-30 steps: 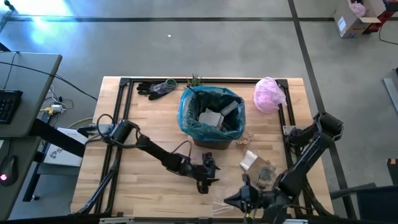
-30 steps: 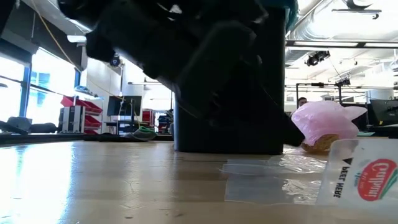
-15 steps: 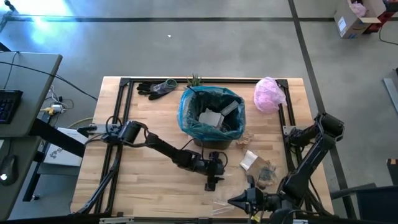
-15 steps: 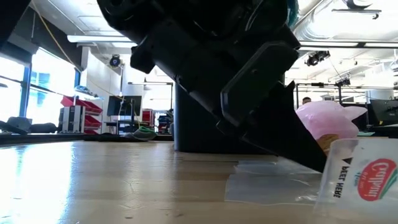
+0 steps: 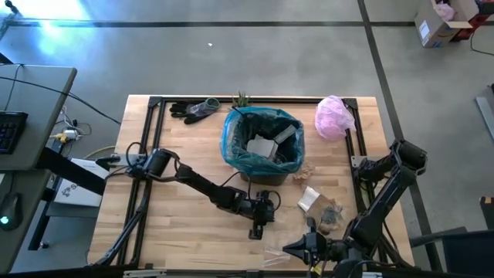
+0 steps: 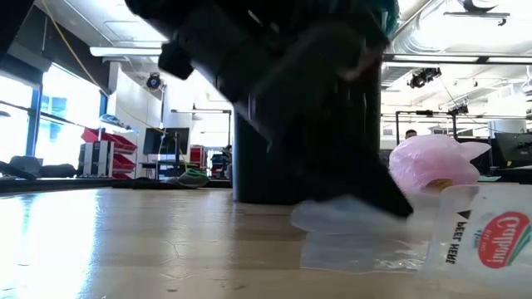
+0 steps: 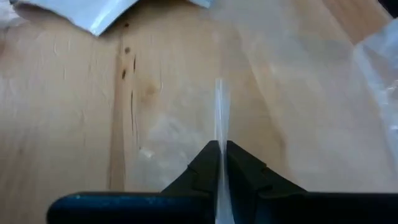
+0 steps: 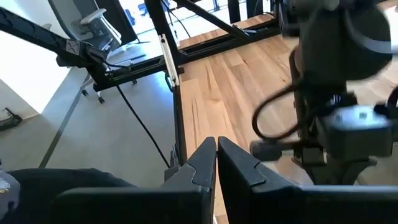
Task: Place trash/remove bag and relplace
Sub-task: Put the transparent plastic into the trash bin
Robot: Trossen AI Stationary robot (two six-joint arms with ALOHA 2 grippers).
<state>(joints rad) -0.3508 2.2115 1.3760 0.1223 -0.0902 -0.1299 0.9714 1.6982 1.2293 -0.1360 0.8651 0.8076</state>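
Note:
My left gripper [image 5: 252, 232] [image 7: 219, 144] reaches down to the wooden table in front of the dark bin [image 5: 262, 147], which is lined with the teal bag [image 5: 231, 137]. It is shut on a clear plastic wrapper [image 7: 219, 106] [image 6: 349, 237]. More trash lies at the near right: a white paper scrap [image 5: 309, 199], a brownish lump [image 5: 330, 215] and a printed packet [image 6: 486, 237]. My right gripper [image 5: 284, 249] [image 8: 216, 150] hovers shut above the near right edge, with nothing in it. My left gripper pinches a thin upright fold of the clear wrapper [image 7: 219, 127] between its two fingers. The fingers slant down at it from the table's left. The pinched strip stands edge-on past the fingertips, while the rest of the wrapper [image 6: 366, 249] lies on the table.
A pale pink bag [image 5: 333, 116] sits at the far right corner. Dark gloves [image 5: 193, 110] and a small green plant [image 5: 241, 100] lie behind the bin. Small scraps [image 5: 305, 171] lie right of the bin. Bare wood shows on the table's left half [image 5: 177, 208].
My left gripper has gone a little toward the table's right edge, tipped further down and shut on the clear wrapper. Part of the wrapper has risen off the table; the rest stays flat.

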